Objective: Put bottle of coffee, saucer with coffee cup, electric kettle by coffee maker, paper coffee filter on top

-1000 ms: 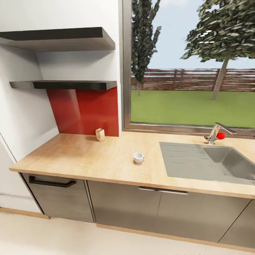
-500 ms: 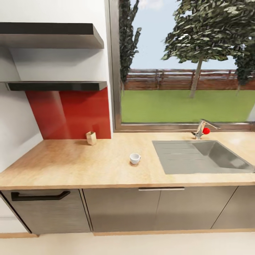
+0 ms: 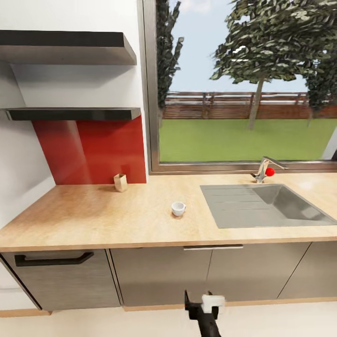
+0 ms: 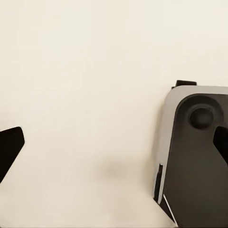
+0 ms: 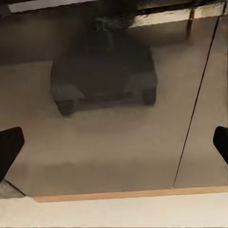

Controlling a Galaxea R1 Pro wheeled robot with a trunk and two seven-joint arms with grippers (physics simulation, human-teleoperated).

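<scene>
**Facing the Worktop, Cup Within Sight**

Before the kitchen countertop [image 3: 93,220] the robot stands square, and the coffee cup [image 3: 178,208] sits alone near the middle of that worktop, just to the left of the steel sink [image 3: 262,206] and well back from the front edge. A small tan wooden block-like object [image 3: 120,182] stands at the back edge against the red splashback [image 3: 103,150]; what it is cannot be told. Coffee maker, kettle, saucer and bottle cannot be placed from these views, and the two dark shelves [image 3: 70,113] on the wall look bare from this angle.

My reading is that the station is barely begun and the cup is the likely concern now. Since the cup must end on a saucer beside the coffee maker, the next move probably calls for raising an arm over the front edge towards the cup, or for fetching the other pieces.

At the bottom of the head view the right gripper [image 3: 204,304] rises in front of the grey cabinet fronts [image 3: 159,276]. Its wrist camera shows the two dark fingertips [image 5: 9,147] spread wide, nothing between them, looking at a glossy cabinet door. The left gripper [image 4: 114,147] likewise has its fingers far apart and empty, pointing down at pale floor [image 4: 85,71] beside the robot's own base [image 4: 194,156].

A large window [image 3: 238,84] behind the sink gives onto lawn, fence and trees.
</scene>
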